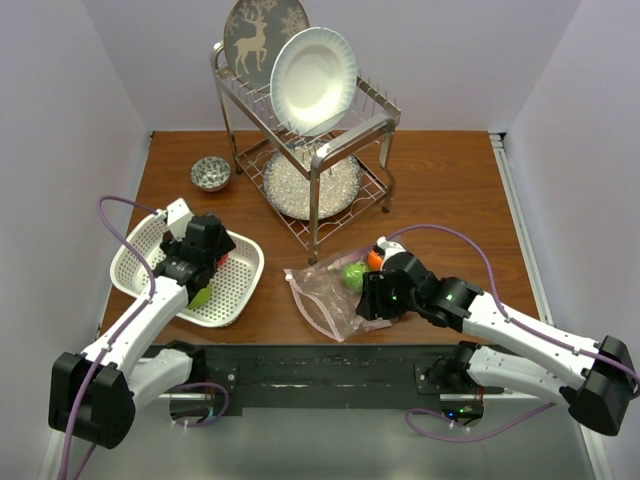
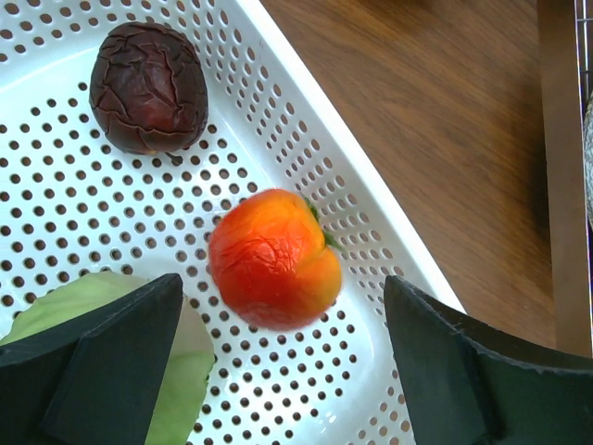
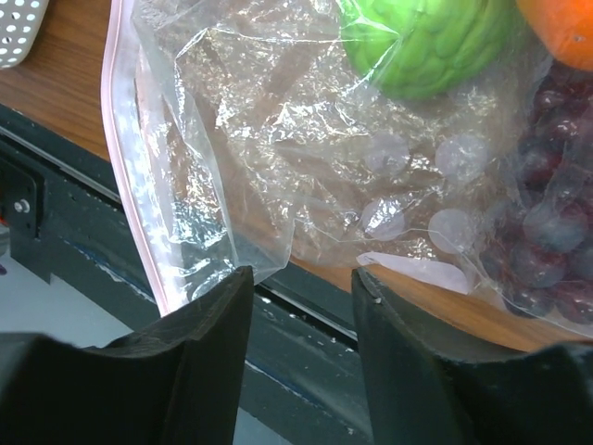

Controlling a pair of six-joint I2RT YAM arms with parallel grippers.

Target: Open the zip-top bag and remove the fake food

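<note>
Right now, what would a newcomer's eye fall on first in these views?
The orange-red fruit jumps out first. It lies in the white perforated basket, under the wide-open left end effector. Next is the clear zip-top bag on the table, its near corner at the right end effector, with a bumpy green fruit and purple grapes inside. At the back, a white plate stands in the metal dish rack.

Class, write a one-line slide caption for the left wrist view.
Open left gripper over white basket holding orange-red fruit, dark purple piece, green piece.
</note>
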